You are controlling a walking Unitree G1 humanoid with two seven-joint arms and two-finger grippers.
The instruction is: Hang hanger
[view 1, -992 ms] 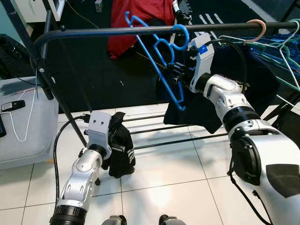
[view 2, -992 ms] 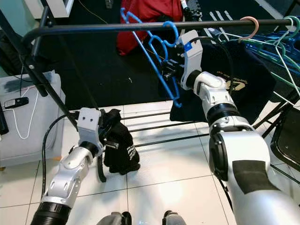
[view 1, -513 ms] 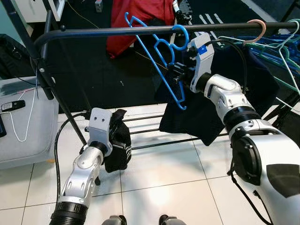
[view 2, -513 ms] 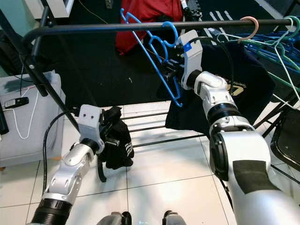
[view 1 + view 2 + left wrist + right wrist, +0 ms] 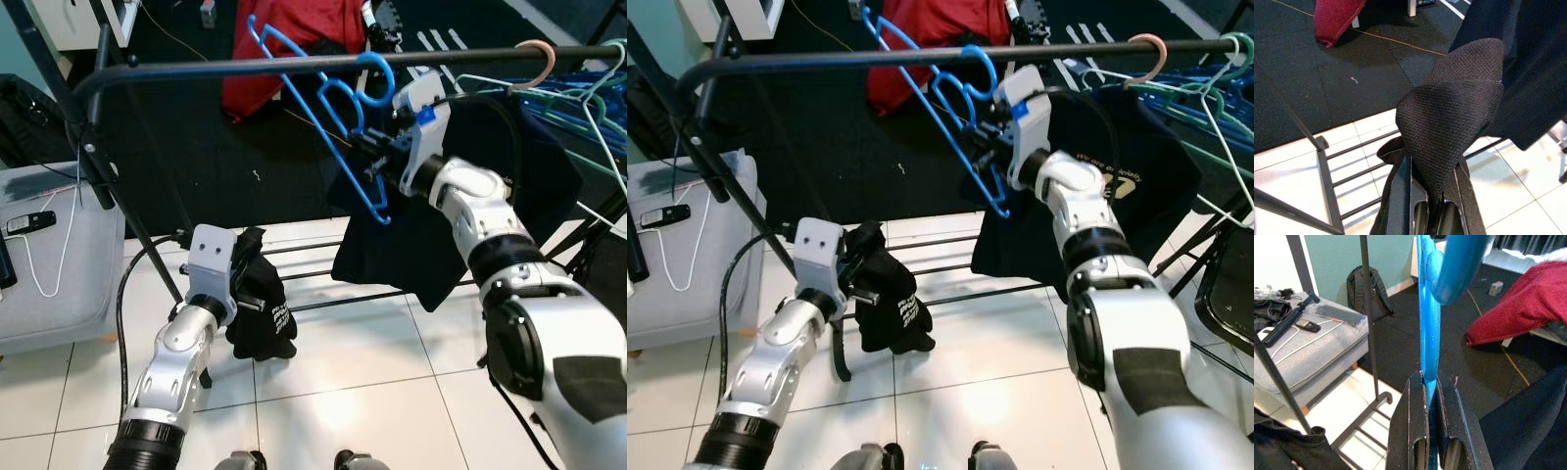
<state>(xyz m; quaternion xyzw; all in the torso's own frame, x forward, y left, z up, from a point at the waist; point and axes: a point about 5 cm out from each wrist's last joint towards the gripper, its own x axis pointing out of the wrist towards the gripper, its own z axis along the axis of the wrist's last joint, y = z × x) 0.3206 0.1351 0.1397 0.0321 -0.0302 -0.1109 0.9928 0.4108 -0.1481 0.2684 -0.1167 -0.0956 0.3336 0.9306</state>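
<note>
The right gripper (image 5: 377, 162), fingers pinching the blue hanger (image 5: 328, 103), has tipped it further leftward; its hook (image 5: 377, 78) is not yet hung on the black rail (image 5: 245, 65), so release must wait. Lower left, the left gripper (image 5: 243, 294) clamps a dark cloth (image 5: 260, 313).

Glossy blue plastic hanger (image 5: 333, 117); matt black rail (image 5: 294, 65).

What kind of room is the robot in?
Probably a room at home for hanging clothes: a black clothes rail carries a blue hanger and more hangers, with a red cloth draped over a piece of furniture.
</note>
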